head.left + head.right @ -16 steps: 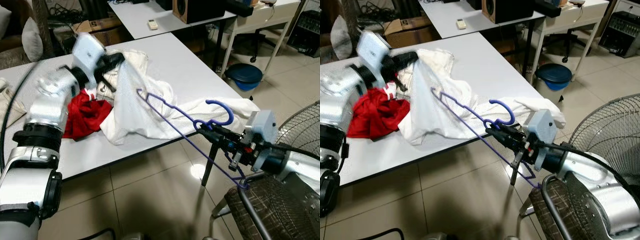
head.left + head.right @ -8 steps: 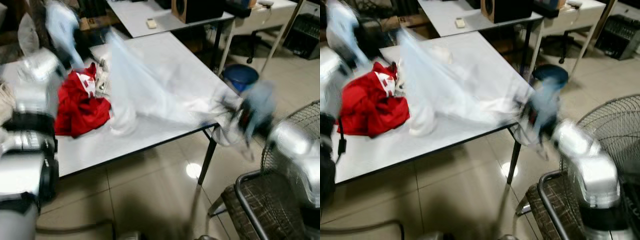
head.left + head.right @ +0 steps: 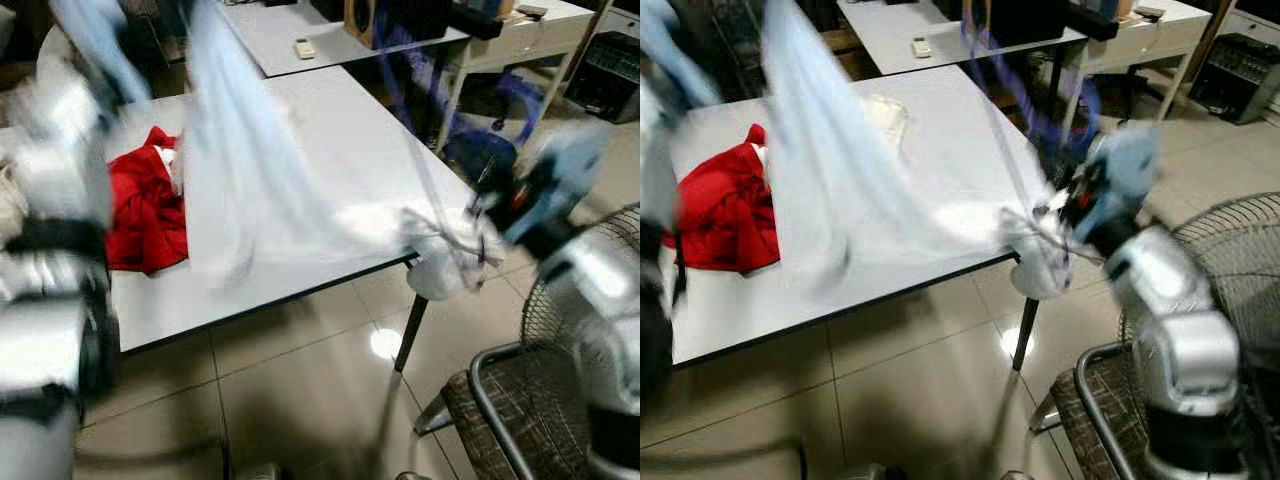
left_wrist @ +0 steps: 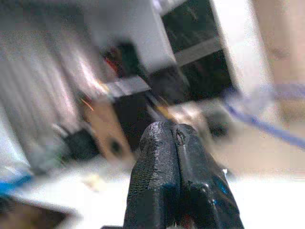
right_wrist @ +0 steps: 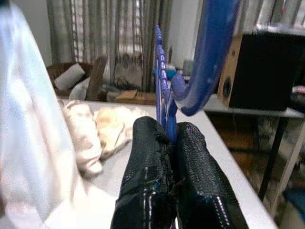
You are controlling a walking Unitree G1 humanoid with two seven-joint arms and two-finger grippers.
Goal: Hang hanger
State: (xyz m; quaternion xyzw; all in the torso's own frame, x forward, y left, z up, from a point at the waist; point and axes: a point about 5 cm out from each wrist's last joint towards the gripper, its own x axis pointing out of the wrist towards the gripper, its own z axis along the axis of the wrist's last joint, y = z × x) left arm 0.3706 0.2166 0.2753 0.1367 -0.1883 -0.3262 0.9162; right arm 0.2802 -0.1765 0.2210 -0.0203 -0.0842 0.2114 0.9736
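Head views heavily motion-blurred. Right gripper [image 5: 167,136] has its two black fingers pinched on the blue hanger [image 5: 209,52], just under the hook; the hook curves up above the fingertips. In the head views the right arm is raised beside the near right corner of the white table [image 3: 340,130], and the hanger shows as faint blue streaks above the wrist, in the air past the table's right edge. Left gripper [image 4: 177,136] has its fingers pressed together; whether cloth lies between them cannot be made out. A white garment [image 3: 250,170] stretches as a blurred sheet from the upper left, by the raised left arm, across the table to the right wrist. A red garment [image 3: 145,215] lies on the table's left part. A wire fan [image 3: 590,260] and a chair [image 3: 510,410] stand at lower right.
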